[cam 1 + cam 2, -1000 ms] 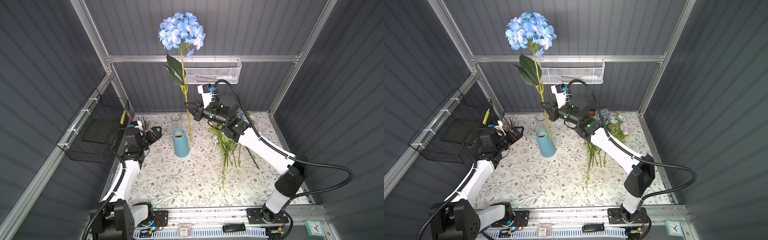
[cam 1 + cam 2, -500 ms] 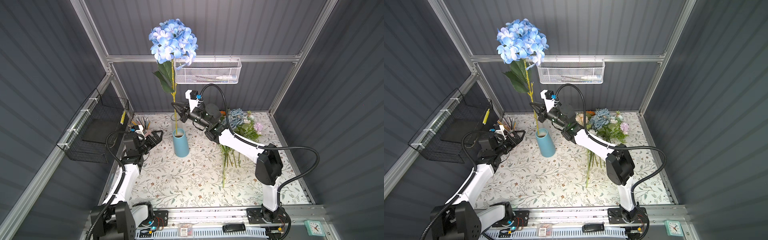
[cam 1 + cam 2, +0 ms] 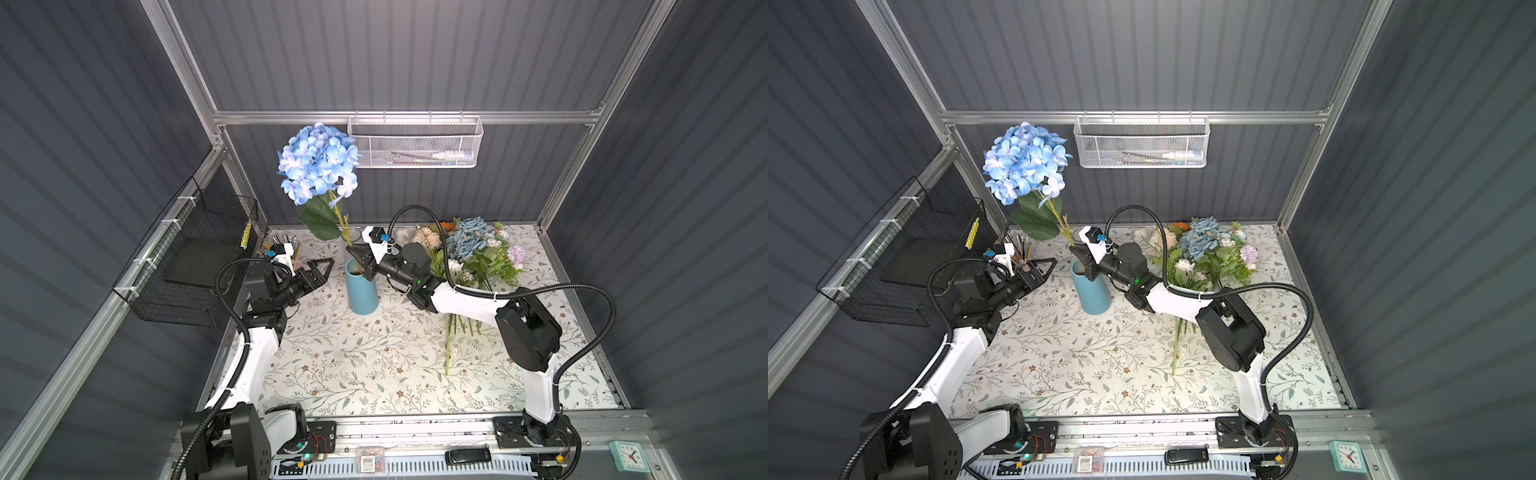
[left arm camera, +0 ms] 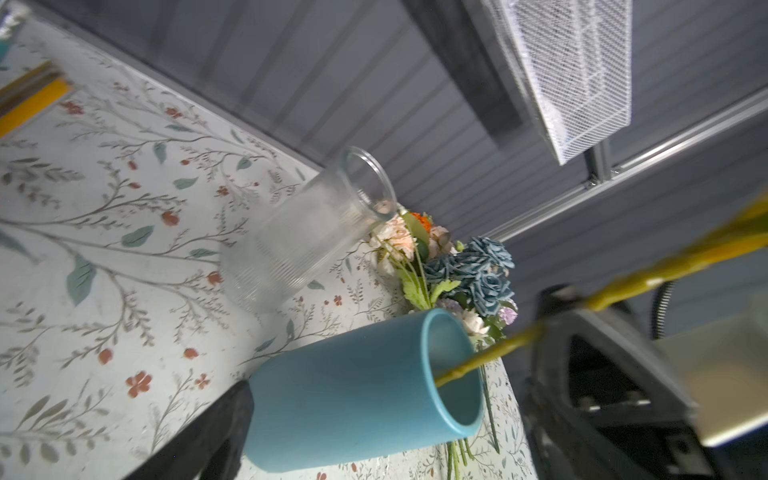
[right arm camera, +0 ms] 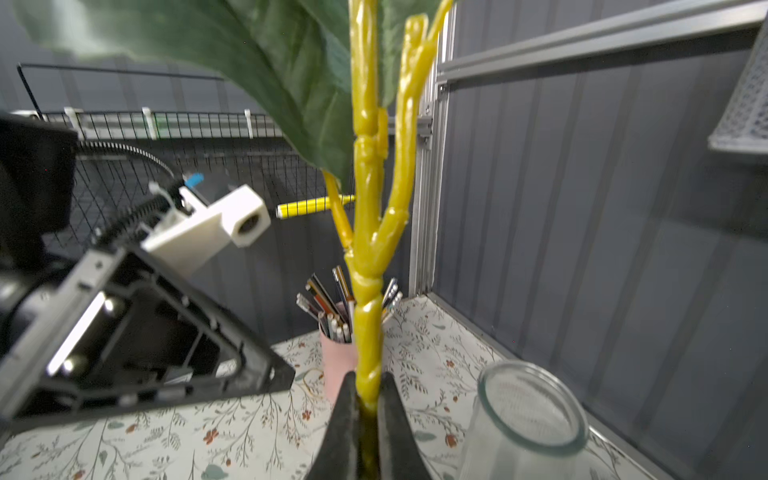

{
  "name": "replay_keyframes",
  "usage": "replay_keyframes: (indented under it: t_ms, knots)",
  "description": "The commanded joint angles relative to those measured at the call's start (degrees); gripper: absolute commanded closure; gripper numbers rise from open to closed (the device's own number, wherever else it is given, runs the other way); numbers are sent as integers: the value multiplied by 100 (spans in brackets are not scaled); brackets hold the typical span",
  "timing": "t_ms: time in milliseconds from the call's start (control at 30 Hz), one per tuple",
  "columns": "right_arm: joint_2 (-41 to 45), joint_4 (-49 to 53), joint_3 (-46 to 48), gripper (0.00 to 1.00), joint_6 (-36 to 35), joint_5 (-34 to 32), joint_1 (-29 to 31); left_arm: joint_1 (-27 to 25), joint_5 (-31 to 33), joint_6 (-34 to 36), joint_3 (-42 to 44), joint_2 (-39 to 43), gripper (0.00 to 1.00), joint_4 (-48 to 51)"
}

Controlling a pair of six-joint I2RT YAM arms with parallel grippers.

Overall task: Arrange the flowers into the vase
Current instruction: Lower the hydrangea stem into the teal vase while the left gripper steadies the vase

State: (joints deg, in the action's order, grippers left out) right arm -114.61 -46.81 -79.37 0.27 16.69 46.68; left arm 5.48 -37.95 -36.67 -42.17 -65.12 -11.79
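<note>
I'm looking down on the floral-print table covering [image 3: 374, 365], and most of the job is ahead of me. The bunch of flowers [image 3: 469, 253], with dusty-blue roses and cream, lilac and orange blooms, lies on its side at the back right of the cloth with its stems pointing to the front. None of it is in a vase.

The blue hydrangea [image 3: 318, 162] is the first one going in. It stands upright, its head high above the blue vase [image 3: 362, 291], and in the left wrist view its lower stem [image 4: 478, 361] passes over the rim into the mouth. How deep it reaches I can't tell. A clear glass vase [image 4: 307, 237] stands empty just behind the blue one.

My right gripper [image 5: 365, 386] is clamped tight on the hydrangea's stem just above the vase rim. My left gripper [image 3: 326, 270] has its jaws spread wide and holds nothing, poised near the vase on its left side.

I judge that releasing this stem comes next, and then the whole bunch is left to do.
</note>
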Motion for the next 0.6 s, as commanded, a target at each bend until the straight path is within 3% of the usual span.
replay_keyframes:
  t_ms: [0, 300, 467, 567]
  knots:
    - [331, -365, 222, 100, -199, -161, 26, 41, -656, -3, -150, 190, 0, -568]
    - [457, 63, 461, 93, -214, -110, 26, -263, -1196, -111, -378, 365, 5, -1251]
    - [470, 304, 434, 94, -203, -122, 26, -951, -875, 434, -742, 236, 12, -980]
    - [481, 449, 414, 96, -203, -122, 35, -1092, -524, 553, -854, 107, 18, -1056]
